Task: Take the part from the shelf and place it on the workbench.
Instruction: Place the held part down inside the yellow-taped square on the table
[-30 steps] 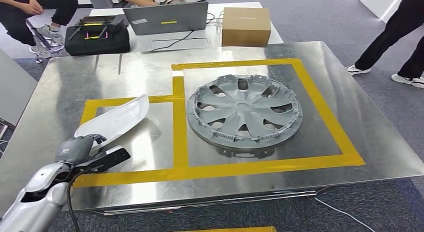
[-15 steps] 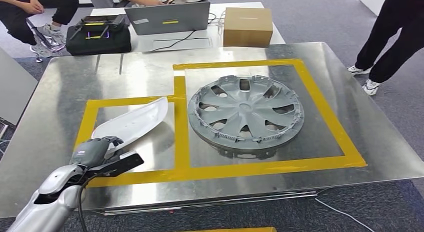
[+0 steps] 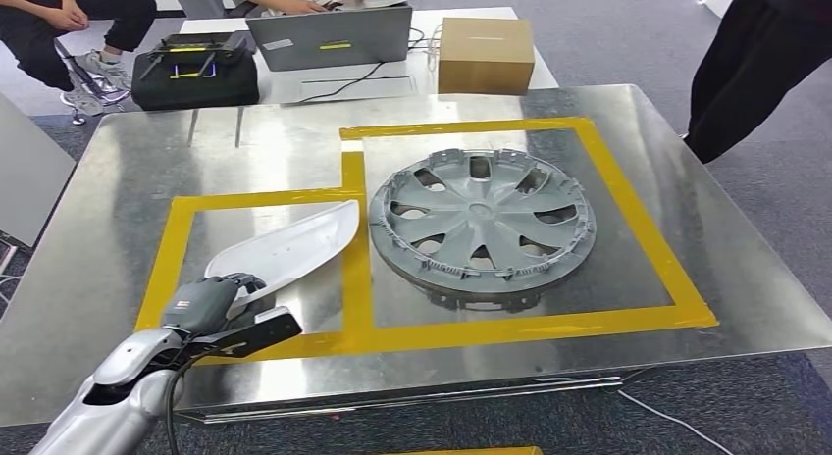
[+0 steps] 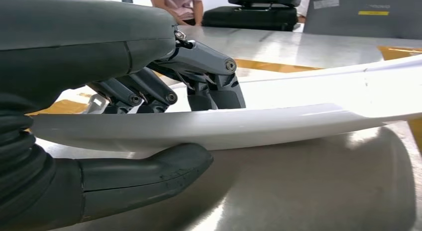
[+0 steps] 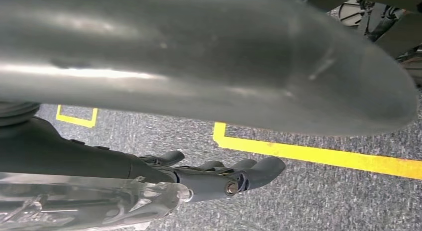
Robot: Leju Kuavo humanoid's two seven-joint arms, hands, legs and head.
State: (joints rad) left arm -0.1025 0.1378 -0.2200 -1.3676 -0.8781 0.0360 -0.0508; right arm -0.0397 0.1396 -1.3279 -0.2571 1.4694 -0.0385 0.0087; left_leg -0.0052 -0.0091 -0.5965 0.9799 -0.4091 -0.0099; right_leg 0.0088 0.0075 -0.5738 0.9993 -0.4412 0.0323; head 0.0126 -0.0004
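The part is a long curved white panel (image 3: 285,247). My left hand (image 3: 211,303) grips its near end, thumb (image 4: 149,173) under the edge and fingers (image 4: 209,76) on top. The panel (image 4: 278,121) lies tilted low over the left yellow-taped square of the steel workbench (image 3: 118,190), its far tip at the tape strip between the two squares. Whether it touches the steel I cannot tell. My right hand (image 5: 214,173) hangs over grey carpet with its fingers loosely extended and nothing in them.
A grey wheel cover (image 3: 481,220) fills the right taped square, close beside the panel's tip. Behind the bench stand a laptop (image 3: 329,35), a cardboard box (image 3: 486,53) and a black case (image 3: 194,75). A person in black (image 3: 755,68) stands at the bench's right edge; others sit at the back.
My left hand has carried the white panel to the right, and its tip now reaches the tape beside the wheel cover. The person at the right has stepped closer.
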